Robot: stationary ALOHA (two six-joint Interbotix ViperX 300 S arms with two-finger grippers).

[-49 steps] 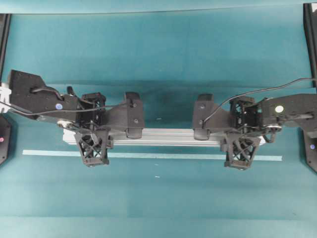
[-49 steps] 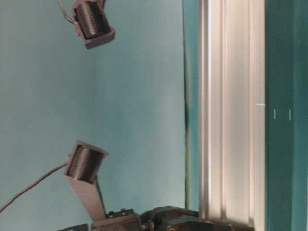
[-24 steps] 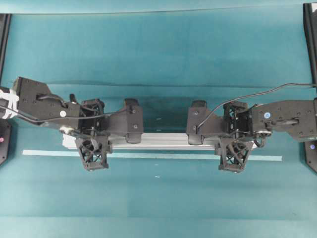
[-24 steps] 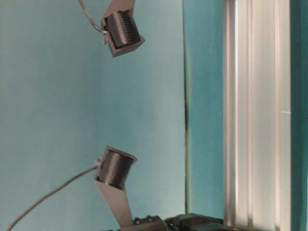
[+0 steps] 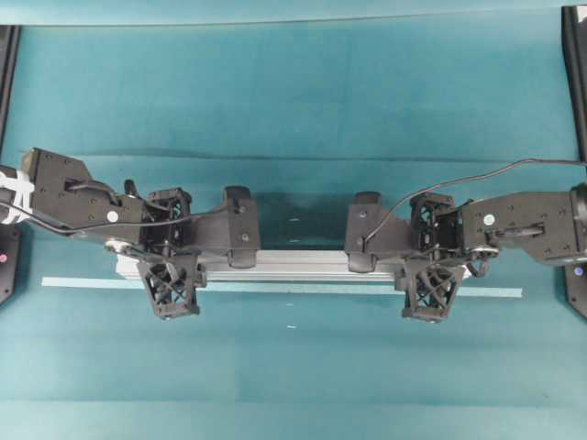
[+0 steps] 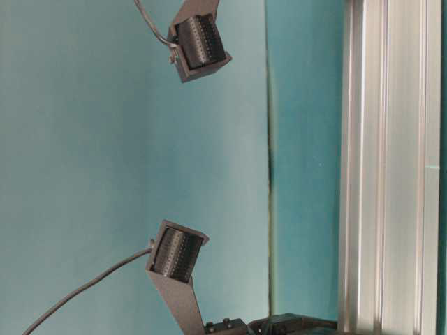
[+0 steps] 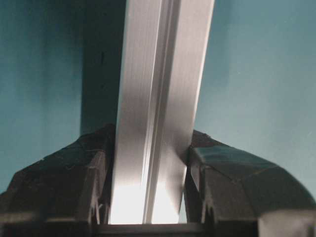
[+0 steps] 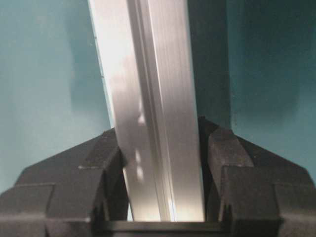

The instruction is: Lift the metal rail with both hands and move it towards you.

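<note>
Jaws of both grippers are clenched on the rail (image 5: 303, 263): we see the left gripper (image 7: 148, 163) pinching it near one end, the right gripper (image 8: 163, 158) near the other. The rail runs lengthwise across the bench (image 5: 293, 92) middle, just behind the tape strip (image 5: 303, 288) toward the near edge.

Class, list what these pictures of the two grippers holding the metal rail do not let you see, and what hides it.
- Gap under the rail: not measurable in any view.
- Left gripper and right gripper: the rail hides the inner pads.
</note>
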